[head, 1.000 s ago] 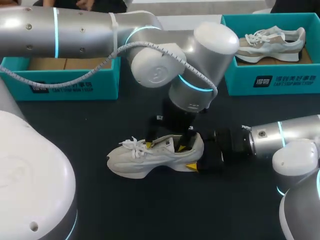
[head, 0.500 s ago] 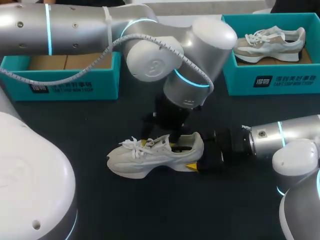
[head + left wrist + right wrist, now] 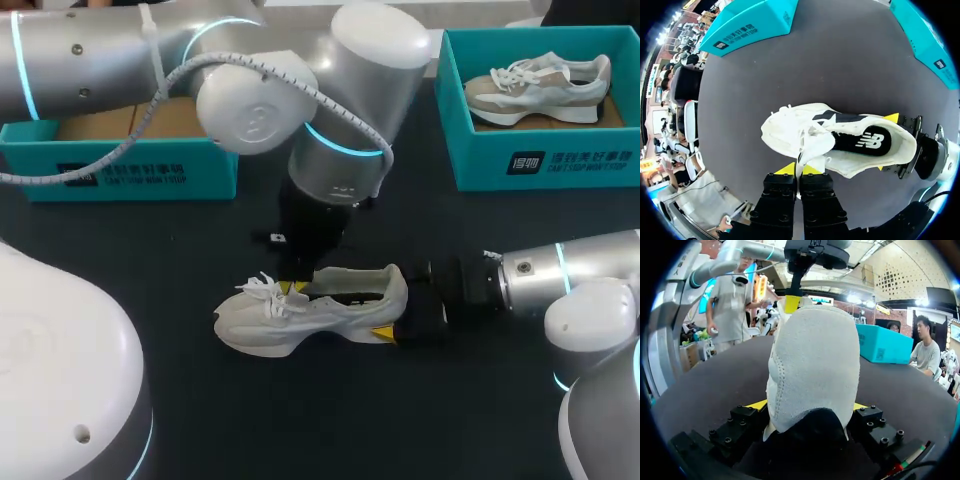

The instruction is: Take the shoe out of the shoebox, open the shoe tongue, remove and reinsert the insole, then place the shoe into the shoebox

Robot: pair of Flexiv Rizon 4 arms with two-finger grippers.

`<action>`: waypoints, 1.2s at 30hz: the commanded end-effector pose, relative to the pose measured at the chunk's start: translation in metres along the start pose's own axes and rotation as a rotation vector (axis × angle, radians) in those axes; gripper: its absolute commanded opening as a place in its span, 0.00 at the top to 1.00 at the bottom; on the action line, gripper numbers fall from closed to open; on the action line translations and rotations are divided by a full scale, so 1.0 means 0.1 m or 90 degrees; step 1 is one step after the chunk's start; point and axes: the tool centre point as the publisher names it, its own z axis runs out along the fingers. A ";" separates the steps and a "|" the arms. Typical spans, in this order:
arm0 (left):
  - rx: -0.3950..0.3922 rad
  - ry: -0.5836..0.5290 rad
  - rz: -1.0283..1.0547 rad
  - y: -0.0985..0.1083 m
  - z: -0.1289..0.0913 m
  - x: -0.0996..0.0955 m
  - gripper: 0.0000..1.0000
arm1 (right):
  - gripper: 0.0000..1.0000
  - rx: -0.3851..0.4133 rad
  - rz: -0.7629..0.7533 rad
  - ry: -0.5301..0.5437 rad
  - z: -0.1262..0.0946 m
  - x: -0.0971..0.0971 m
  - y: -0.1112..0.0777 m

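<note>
Dark table (image 3: pixel 300 420), head view: two teal boxes are counted, a left box (image 3: pixel 150 172) and a right box (image 3: pixel 540 160), and two shoes, a second shoe (image 3: pixel 540 85) lying in the right box and the white shoe (image 3: pixel 310 312) set on its sole mid-table. In the right wrist view the right gripper (image 3: pixel 809 407) is seen clamped on both sides of the heel (image 3: pixel 812 355). In the left wrist view the left gripper (image 3: pixel 801 169) tips are seen pinched together on the tongue (image 3: pixel 812 145), and the dark insole (image 3: pixel 860 142) seen inside.

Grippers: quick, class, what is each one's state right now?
Left gripper: closed on the shoe tongue.
Right gripper: closed on the shoe, at its heel.
</note>
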 end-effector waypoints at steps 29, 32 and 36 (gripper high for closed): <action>-0.088 -0.013 -0.141 -0.17 0.90 -0.69 0.00 | 1.00 0.002 0.000 -0.001 0.08 -0.03 -0.04; -0.078 0.016 -0.088 -0.17 0.77 -0.70 0.00 | 1.00 0.002 0.000 -0.001 0.08 -0.03 -0.04; -0.048 0.076 0.028 -0.12 0.40 -0.64 0.00 | 1.00 0.002 0.000 -0.001 0.08 -0.03 -0.04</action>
